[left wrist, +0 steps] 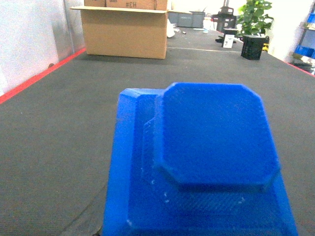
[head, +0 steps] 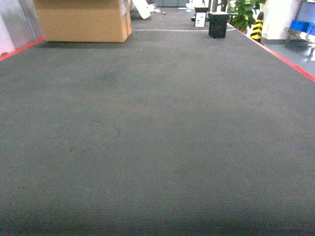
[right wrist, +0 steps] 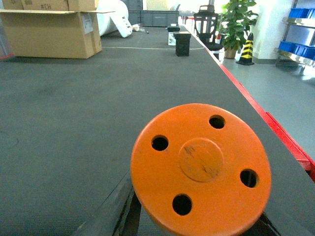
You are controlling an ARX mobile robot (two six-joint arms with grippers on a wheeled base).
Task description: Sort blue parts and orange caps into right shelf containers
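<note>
Across the whole head view stretches a dark grey textured table top (head: 157, 147), edged by red tape lines on both sides — no arm, gripper or part shows in it, which suggests the robot is carrying its load low and close while its base faces a clear table. At the far end stands a large cardboard box (head: 83, 19), and to the right of it a small black crate (head: 218, 25) and a potted plant (head: 244, 12). Beyond the right tape line, a metal shelf holds the right shelf containers (head: 301, 25), seen only as small blue shapes at the picture's edge — well apart from the robot, so the delivery appears yet to be made.

In the left wrist view a blue part (left wrist: 202, 162) fills the lower frame: a stepped block with an octagonal raised face, sitting directly ahead of the camera. Its position fits an object carried by the left gripper, and the fingers are clamped on it.

In the right wrist view an orange cap (right wrist: 201, 169) sits the same way — a round disc with four holes and a scuffed central boss, face tilted toward the lens. The right gripper is likewise closed on the cap. The blue bins on the shelf at right (right wrist: 301, 12) show where both pieces likely belong.
</note>
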